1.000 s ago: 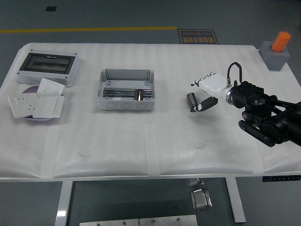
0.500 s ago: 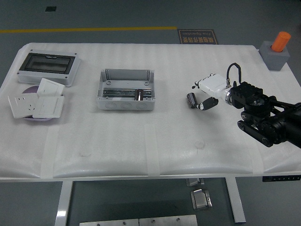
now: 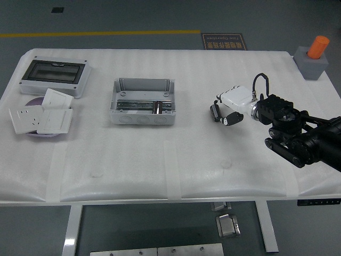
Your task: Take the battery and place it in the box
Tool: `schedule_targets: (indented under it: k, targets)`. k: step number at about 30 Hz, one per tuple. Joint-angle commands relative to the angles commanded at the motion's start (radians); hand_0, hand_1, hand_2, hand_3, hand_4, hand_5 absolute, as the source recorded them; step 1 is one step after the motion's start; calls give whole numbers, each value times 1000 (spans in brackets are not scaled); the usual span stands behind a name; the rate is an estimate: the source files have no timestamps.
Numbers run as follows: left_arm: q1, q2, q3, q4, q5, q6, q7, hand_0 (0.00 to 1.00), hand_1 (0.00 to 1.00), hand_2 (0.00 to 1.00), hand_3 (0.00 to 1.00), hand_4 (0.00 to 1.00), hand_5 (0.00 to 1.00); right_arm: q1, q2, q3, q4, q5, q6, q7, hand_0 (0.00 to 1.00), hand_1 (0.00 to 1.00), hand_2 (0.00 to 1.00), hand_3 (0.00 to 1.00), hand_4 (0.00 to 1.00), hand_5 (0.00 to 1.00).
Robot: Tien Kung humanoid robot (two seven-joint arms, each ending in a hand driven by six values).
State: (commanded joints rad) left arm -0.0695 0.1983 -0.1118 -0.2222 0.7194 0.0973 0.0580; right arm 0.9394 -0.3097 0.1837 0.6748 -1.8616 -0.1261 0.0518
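Note:
The battery (image 3: 215,111), a small dark cylinder, stands slightly tilted on the white table right of centre. My right hand (image 3: 222,110), white-backed with black fingertips, reaches in from the right and wraps around it. The fingers come over the battery's top and the thumb curls in below it. The battery still rests at table level. The box (image 3: 143,83) is an open grey enclosure with a metal rail inside, left of the hand near the table's middle. No left arm shows.
A grey cabinet with a dark transparent lid (image 3: 53,74) sits at the back left. In front of it, white wall sockets (image 3: 42,114) lie on a purple disc. An orange cylinder in a grey block (image 3: 314,56) stands at the back right corner.
My right hand has shifted left and curled its fingers and thumb in around the battery, which has tipped slightly and moved a little left.

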Motion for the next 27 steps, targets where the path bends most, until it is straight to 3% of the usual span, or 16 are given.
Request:
schedule_targets:
  k: [27]
  targets:
    - [-7,1,6,-3,2,0,-1,593,615,432,605,406,456,-9,14,-6,-9,36,15,15,858,748,757,769,641,448]
